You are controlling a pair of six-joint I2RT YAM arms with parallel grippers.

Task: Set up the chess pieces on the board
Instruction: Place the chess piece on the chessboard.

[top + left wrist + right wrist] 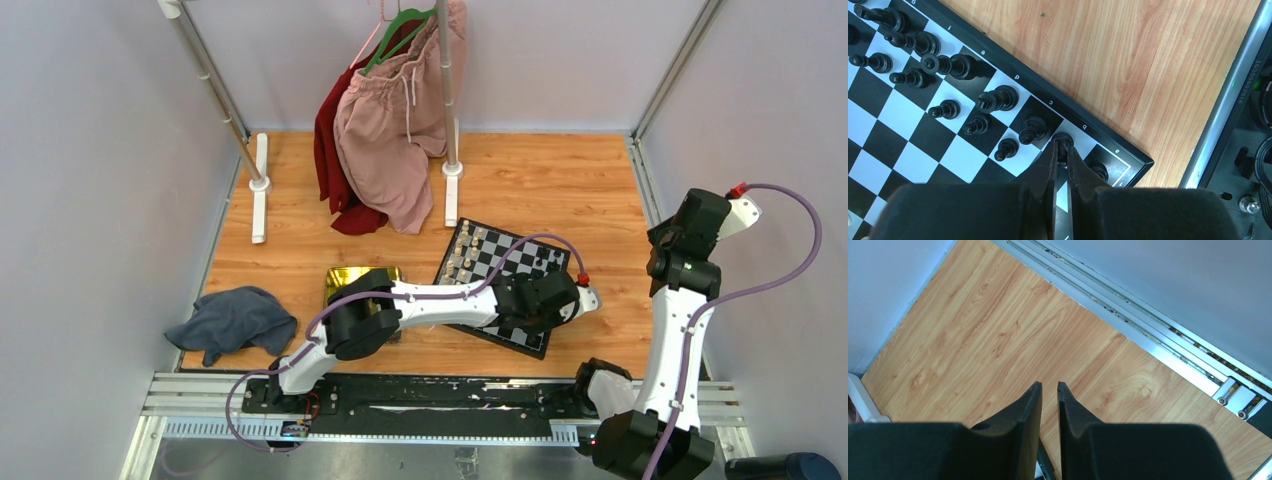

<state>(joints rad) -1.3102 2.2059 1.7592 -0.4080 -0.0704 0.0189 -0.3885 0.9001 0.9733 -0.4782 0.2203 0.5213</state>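
In the left wrist view the board [903, 107] fills the left side, its corner lying at the lower right. Several black chess pieces [998, 98] stand in two rows along its lettered edge. My left gripper [1062, 145] is shut on one black piece [1064, 136] that stands on the light square marked b. Another black piece [1099, 171] occupies the corner square beside it. From above, the left arm reaches across the board [500, 255] to its near right part. My right gripper [1049, 385] hangs over bare wooden floor, slightly open with nothing between its fingers.
Pale pieces [462, 250] line the board's far left edge. A shiny yellow-green tray [350, 275] lies left of the board, partly under the left arm. A grey-blue cloth [232, 318] sits at the near left. Garments [390, 140] hang from a rack at the back.
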